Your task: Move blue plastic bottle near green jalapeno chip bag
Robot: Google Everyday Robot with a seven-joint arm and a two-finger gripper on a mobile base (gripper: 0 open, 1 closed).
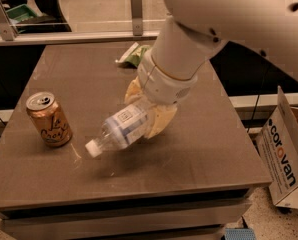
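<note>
Dark brown worktop (214, 149), glass partition and floor behind. Over its middle, blue plastic bottle (121, 129), tilted, white cap pointing down toward the front left, shadow on the surface beneath it. Pinched at its label end by the hand (144, 116), yellowish fingers (161, 121) pressed against either side of the bottle. Above, thick white arm (229, 19) reaching in from the upper right. Toward the far edge, well apart from the bottle, green jalapeno chip bag (134, 55), lying flat and partly hidden by the arm. At the left, orange-gold can (49, 120), upright, near the cap. Right of the worktop, on the floor, white cardboard box (284, 154) printed "corovan".
</note>
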